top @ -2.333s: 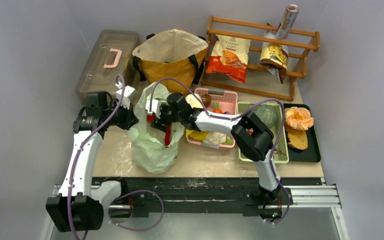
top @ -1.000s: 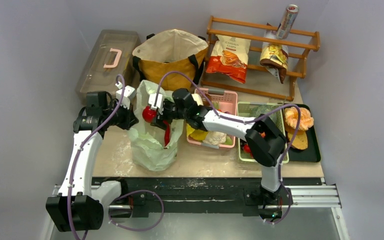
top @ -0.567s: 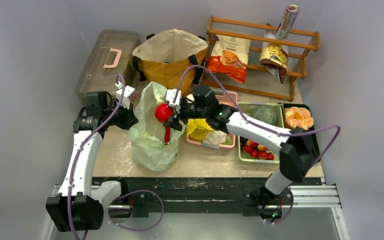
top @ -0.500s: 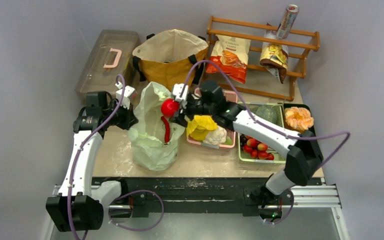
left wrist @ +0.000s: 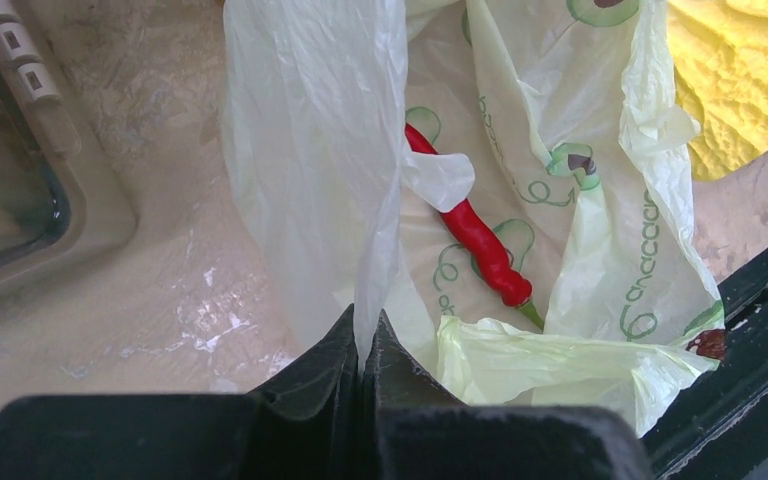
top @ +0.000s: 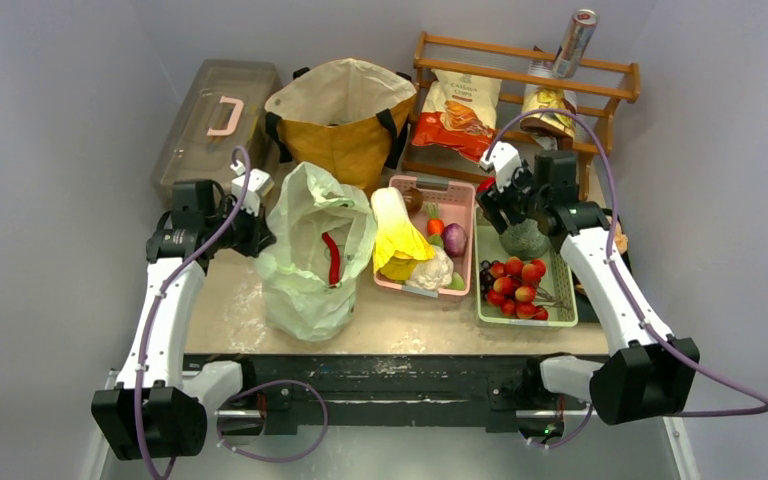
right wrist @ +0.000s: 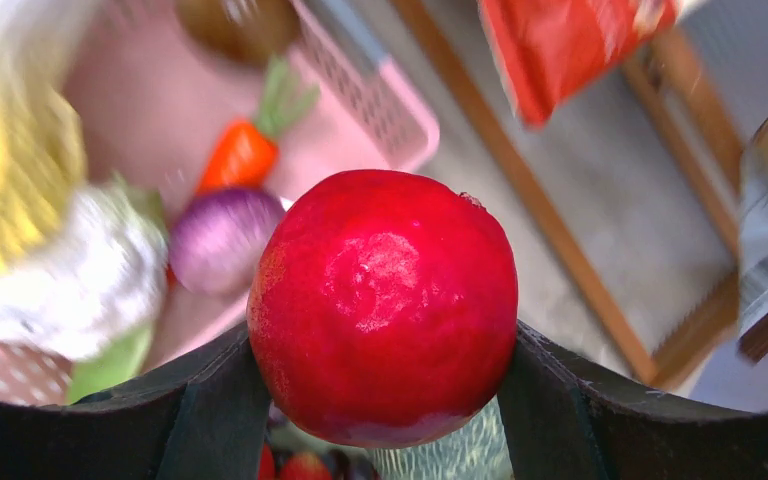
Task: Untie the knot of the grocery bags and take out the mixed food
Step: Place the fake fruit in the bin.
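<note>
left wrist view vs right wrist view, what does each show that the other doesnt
Only left wrist: the left gripper shut on the film of the pale-green plastic bag, the red chilli inside it, a corner of the lidded box. Only right wrist: the right gripper holding a round red fruit, behind it the pink basket with carrot, purple onion and cauliflower, and a red chip bag. Both: the yellow cabbage, at the frame edge.

Table (top: 230, 300) with box (top: 195, 140), tote (top: 345, 150), plastic bag (top: 305, 300), pink basket (top: 456, 190), green basket (top: 526, 321), rack (top: 423, 75)
</note>
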Controlling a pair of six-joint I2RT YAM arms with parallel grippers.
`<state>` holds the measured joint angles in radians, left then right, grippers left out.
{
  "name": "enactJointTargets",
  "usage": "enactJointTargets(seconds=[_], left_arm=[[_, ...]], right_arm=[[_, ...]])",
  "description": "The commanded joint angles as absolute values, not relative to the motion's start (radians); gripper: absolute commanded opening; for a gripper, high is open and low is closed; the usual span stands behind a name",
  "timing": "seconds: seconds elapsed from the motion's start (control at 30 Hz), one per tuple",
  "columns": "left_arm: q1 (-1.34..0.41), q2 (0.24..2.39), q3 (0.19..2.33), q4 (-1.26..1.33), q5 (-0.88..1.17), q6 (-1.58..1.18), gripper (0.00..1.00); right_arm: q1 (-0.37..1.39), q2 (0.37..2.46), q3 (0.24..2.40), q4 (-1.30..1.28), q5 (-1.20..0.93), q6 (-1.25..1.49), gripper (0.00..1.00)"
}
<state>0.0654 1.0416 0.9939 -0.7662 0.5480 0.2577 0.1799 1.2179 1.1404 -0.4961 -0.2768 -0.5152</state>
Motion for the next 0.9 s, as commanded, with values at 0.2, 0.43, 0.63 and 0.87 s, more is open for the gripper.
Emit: enactJointTargets(seconds=[0.2,0.43,0.63,0.87], left_arm=[[0.076,1.066,1.042,-0.735,0.585,0.276,0.0],[0.078,1.035,1.022,-0.747,0.576,0.288,0.0],[0.081,1.026,1.011,-0.747,0.576,0.285,0.0],[0.082,1.018,1.012,-0.751,0.574,0.285,0.0]], right_arm=[[0.155,1.327,1.071,-0.6,-0.126,-0.601,0.41],[0.155,1.46,1.129,-0.63,-0.025,-0.59,0.41],[0.155,1.503,1.18,-0.699,-0.018,-0.591,0.73],[0.155,1.44,1.248,-0.704,-0.137,-0.581,0.99]])
